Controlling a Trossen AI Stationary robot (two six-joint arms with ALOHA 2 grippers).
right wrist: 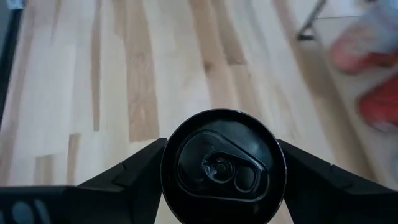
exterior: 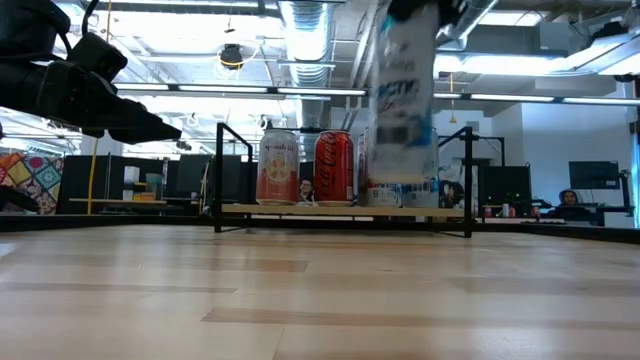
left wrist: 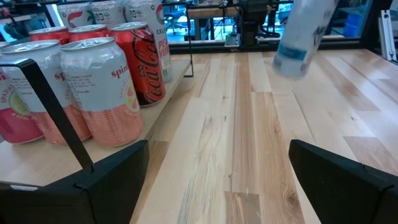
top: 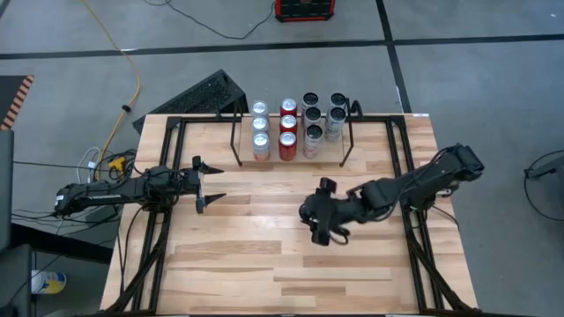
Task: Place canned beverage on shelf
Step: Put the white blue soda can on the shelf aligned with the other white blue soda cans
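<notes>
the right gripper (top: 319, 222) was clamped around a tall white can (exterior: 404, 95), one dark finger (right wrist: 124, 177) on each side of its black lid. in the low view the can hung clear of the table (top: 264, 255), its top cut off by the frame edge and its print too smeared to read; from overhead the gripper hid almost all of it. it sat in front of the shelf (top: 291, 158), well apart from the shelf's front edge, with bare boards between.

the shelf's light board already carried rows of cans: silver-and-pink ones (top: 260, 132), red cola cans (top: 287, 132), and dark-topped white ones (top: 313, 123) toward the right end. how much free room was left at that right end could not be made out, since the held can covered it in the low view.

the left gripper (top: 209, 185) hovered off the shelf's left front corner, fingers spread apart and holding nothing. open table lay between it and the right gripper.
</notes>
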